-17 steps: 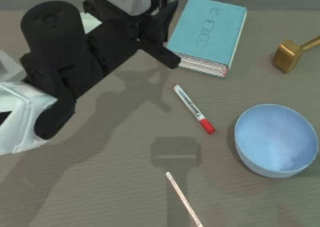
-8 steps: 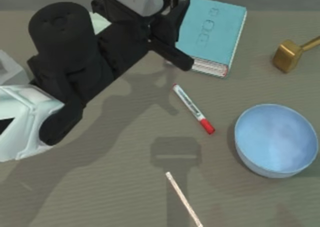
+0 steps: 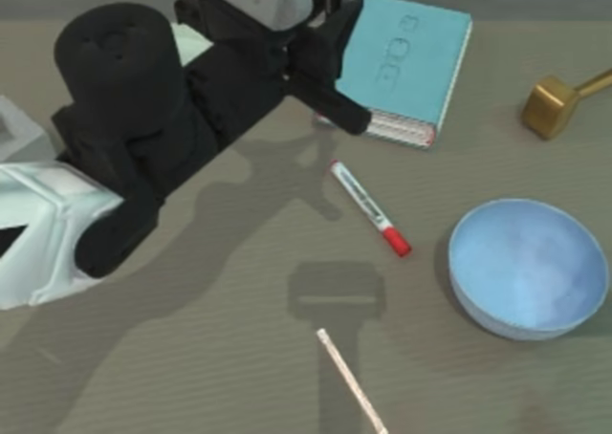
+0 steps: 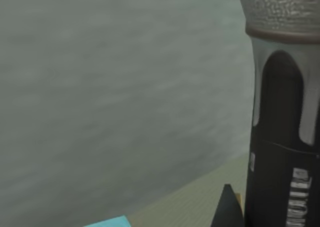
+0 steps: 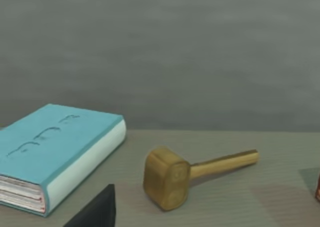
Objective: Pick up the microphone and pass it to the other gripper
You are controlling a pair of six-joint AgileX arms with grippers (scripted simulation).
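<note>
Filling the upper left of the top view, the left arm (image 3: 134,138) reaches diagonally toward the far edge of the table (image 3: 220,291), bulky and black with a pale shell at its lower end. Its shadow spreads across the tabletop beneath it. Next in size, the teal book (image 3: 406,66) lies flat at the far centre, page edges facing the near right; the right wrist view (image 5: 55,152) shows it closed. A pale blue bowl (image 3: 528,267) sits at the right side of the table, well apart from the book. The left gripper (image 3: 330,71) hangs over the book's left edge, its black fingers (image 3: 339,114) pinching the microphone (image 4: 282,112), which stands upright between them: the left wrist view shows the silver-grey mesh band at the top and the black handle below, very close to the lens. A brass mallet (image 3: 553,104) lies at the far right edge, its handle pointing off the table. The white marker (image 3: 371,209) with a red cap lies between book and bowl, tilted. A thin pale strip (image 3: 352,381) rises from the near edge at centre; the right gripper (image 5: 95,209) shows only as one dark finger tip in its own wrist view, so I cannot tell its state
</note>
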